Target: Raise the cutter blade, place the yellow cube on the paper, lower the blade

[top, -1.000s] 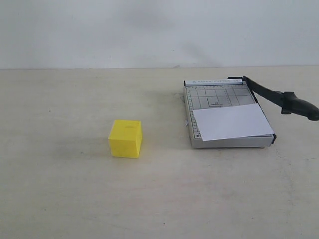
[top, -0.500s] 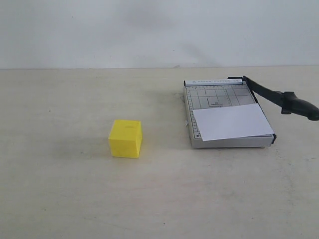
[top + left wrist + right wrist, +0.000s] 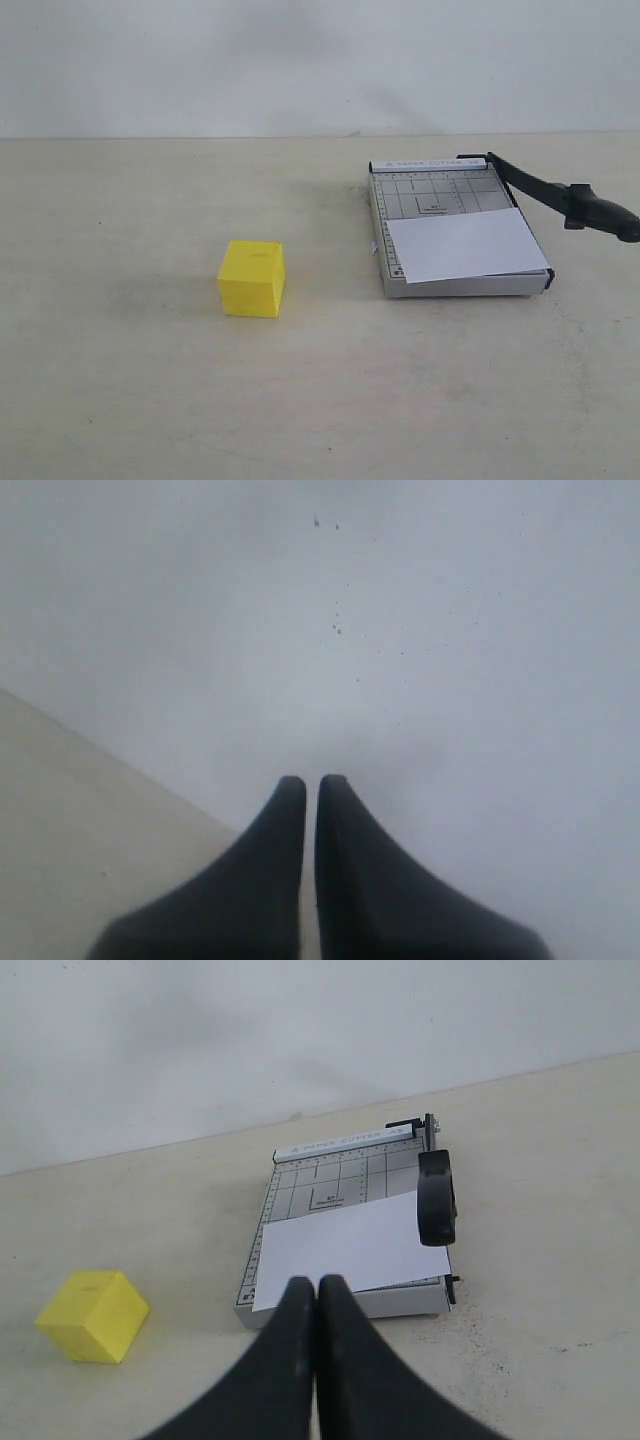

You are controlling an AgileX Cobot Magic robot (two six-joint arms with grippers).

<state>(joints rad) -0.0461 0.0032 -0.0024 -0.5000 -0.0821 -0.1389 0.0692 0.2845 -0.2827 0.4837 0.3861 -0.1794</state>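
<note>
The yellow cube (image 3: 251,278) rests on the table left of centre; the right wrist view shows the cube (image 3: 93,1316) too. A grey trimmer (image 3: 440,190) stands at the right with the white paper (image 3: 464,243) on its near half. Its black cutter blade (image 3: 560,196) is raised, slanting out to the right, handle in the air. In the right wrist view the paper (image 3: 350,1248) and blade handle (image 3: 437,1198) lie ahead of my right gripper (image 3: 317,1282), which is shut and empty. My left gripper (image 3: 311,781) is shut, empty, facing a white wall. Neither gripper appears in the exterior view.
A white wall (image 3: 320,60) rises behind the beige table (image 3: 150,400). The table edge (image 3: 100,770) meets the wall in the left wrist view.
</note>
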